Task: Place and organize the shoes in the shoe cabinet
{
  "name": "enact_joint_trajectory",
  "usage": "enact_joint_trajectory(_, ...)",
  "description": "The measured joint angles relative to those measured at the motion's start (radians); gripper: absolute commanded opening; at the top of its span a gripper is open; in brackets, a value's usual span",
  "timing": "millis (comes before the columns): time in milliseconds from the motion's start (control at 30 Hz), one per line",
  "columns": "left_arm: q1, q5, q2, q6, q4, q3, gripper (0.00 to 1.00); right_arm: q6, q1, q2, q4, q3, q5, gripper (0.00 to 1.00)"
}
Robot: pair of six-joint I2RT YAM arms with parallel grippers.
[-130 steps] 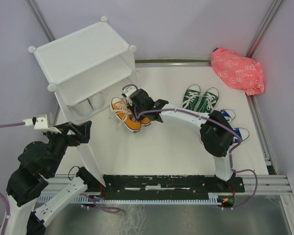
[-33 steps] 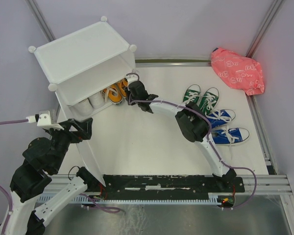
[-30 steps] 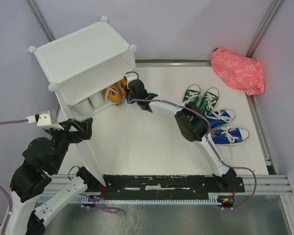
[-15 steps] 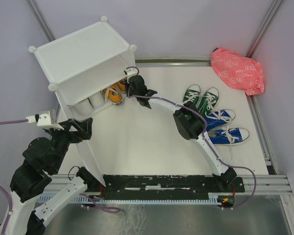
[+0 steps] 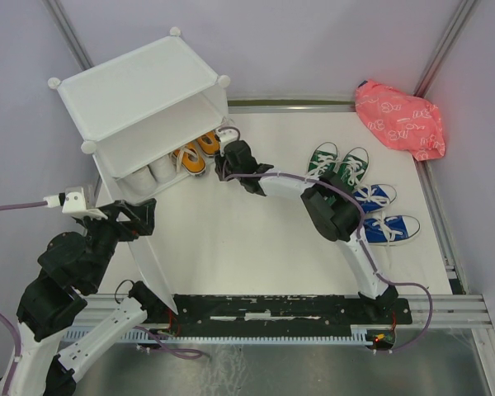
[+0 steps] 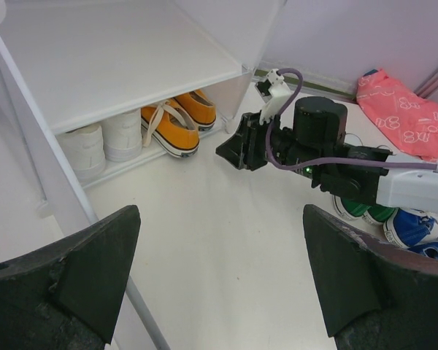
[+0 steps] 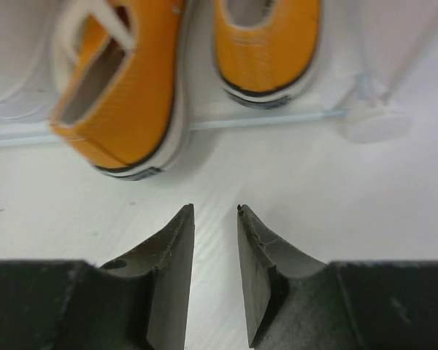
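At the far left, the left hand (image 6: 219,226) hung in front of the shoe cabinet (image 5: 132,87), its fingers spread wide with nothing between them. The cabinet stood at the back left of the surface (image 5: 247,247), its open face turned toward the arms.

Under the inner shelf, in the lower compartment, the white shoes (image 6: 102,142) sat side by side on the left, heels outward. Just beside them on the right lay the orange shoes (image 6: 175,124), also heels outward. In the right wrist view one orange shoe sat askew with its heel reaching over the front edge of the bottom panel, while the other sat straighter with its heel at that edge.

The right hand (image 7: 215,211) was low over the surface just in front of the orange pair, apart from it. Its fingers (image 7: 171,270) were parted only by a narrow gap and held nothing.

Further right, the green shoes (image 5: 338,165) stood together on the surface. The blue shoes (image 5: 379,210) lay just nearer the arms, partly hidden by the right arm. A pink patterned bag (image 5: 400,120) lay in the far right corner.
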Motion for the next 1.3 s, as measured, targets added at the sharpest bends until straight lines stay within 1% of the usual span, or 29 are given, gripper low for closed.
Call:
enact_joint_trajectory(133, 0.000, 0.000, -0.004, 0.000, 0.001, -0.001, 0.99, 0.018, 0.043, 0.001, 0.020, 0.027, -0.051, 0.38)
enact_joint_trajectory(300, 0.000, -0.001, -0.006, 0.000, -0.001, -0.001, 0.99, 0.053, 0.077, 0.066, 0.035, 0.143, -0.086, 0.38)
enact_joint_trajectory(500, 0.000, -0.002, -0.006, 0.000, -0.002, 0.000, 0.99, 0.079, 0.071, 0.180, 0.049, 0.291, -0.074, 0.39)
enact_joint_trajectory(700, 0.000, -0.006, -0.006, 0.000, -0.005, 0.001, 0.99, 0.082, 0.067, 0.354, 0.021, 0.550, -0.056, 0.39)
enact_joint_trajectory(833, 0.000, -0.009, -0.006, 0.000, -0.006, 0.002, 0.99, 0.089, 0.066, 0.366, 0.014, 0.570, -0.053, 0.40)
enact_joint_trajectory(933, 0.000, -0.008, -0.006, 0.000, -0.006, 0.002, 0.99, 0.096, 0.066, 0.317, 0.043, 0.459, -0.047, 0.42)
enact_joint_trajectory(1033, 0.000, -0.008, -0.006, 0.000, -0.006, 0.002, 0.99, 0.102, 0.066, 0.214, 0.043, 0.261, -0.029, 0.43)
enact_joint_trajectory(1067, 0.000, -0.007, -0.006, 0.000, -0.006, 0.002, 0.99, 0.103, 0.066, 0.174, 0.039, 0.193, -0.021, 0.45)
enact_joint_trajectory(1167, 0.000, -0.002, -0.006, 0.000, -0.005, 0.002, 0.99, 0.099, 0.066, 0.012, -0.006, -0.007, 0.017, 0.54)
enact_joint_trajectory(1233, 0.000, 0.001, -0.006, 0.000, -0.005, 0.002, 0.99, 0.088, 0.066, -0.089, -0.048, -0.088, 0.051, 0.63)
enact_joint_trajectory(1300, 0.000, 0.003, -0.006, 0.000, -0.005, 0.002, 0.99, 0.068, 0.067, -0.238, -0.110, -0.177, 0.116, 0.73)
